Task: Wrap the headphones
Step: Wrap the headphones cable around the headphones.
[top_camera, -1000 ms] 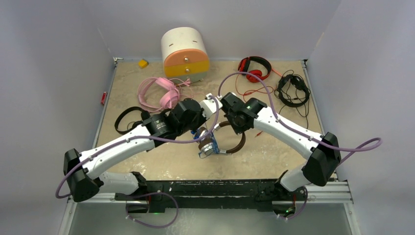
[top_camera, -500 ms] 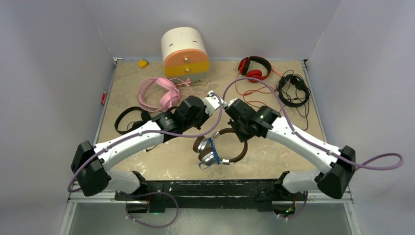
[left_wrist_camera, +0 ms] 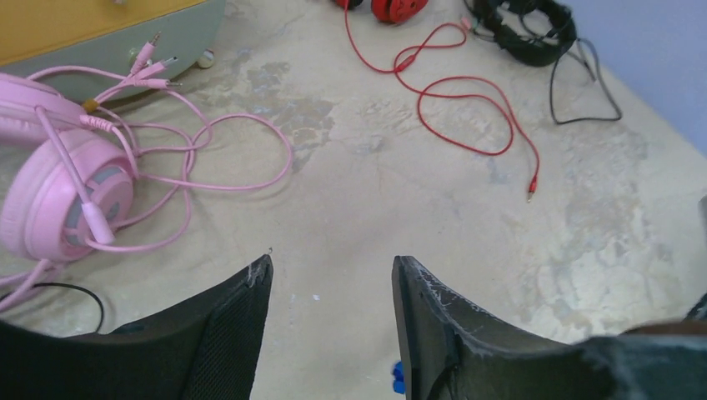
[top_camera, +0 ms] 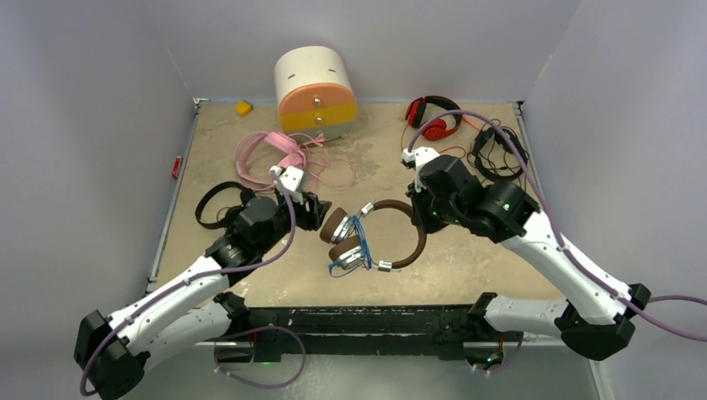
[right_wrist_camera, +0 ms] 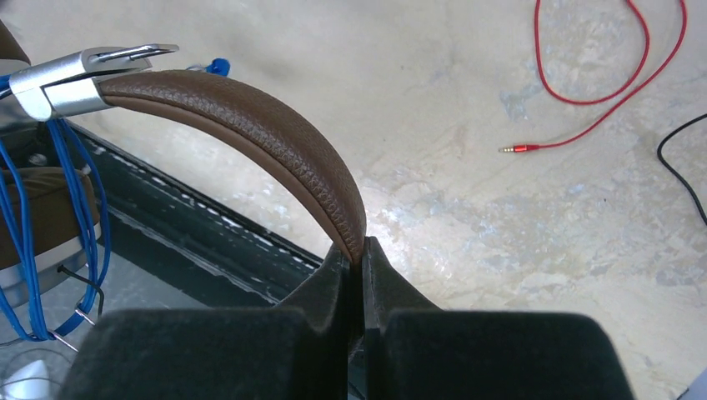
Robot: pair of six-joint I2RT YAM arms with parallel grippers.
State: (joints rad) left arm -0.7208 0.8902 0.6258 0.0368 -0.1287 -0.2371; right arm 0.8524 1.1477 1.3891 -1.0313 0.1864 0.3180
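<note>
Now pinches brown leather headband headphones with silver hinges, well to the near side of rounded white-orange-yellow drawer box, in right gripper, probably steadying them with blue cable wound on; holds left gripper spread, empty.

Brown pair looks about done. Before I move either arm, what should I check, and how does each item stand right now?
1. left claw open and empty: ok.
2. right claw shut on the band of the brown headphones: ok.
3. blue cable wound around the brown earcups: ok.
4. Its plug end tucked in: cannot tell.
5. pink headphones cable wrapped: not ok, it lies in loose loops.
6. red headphones cable wrapped: not ok, it lies sprawled.
</note>
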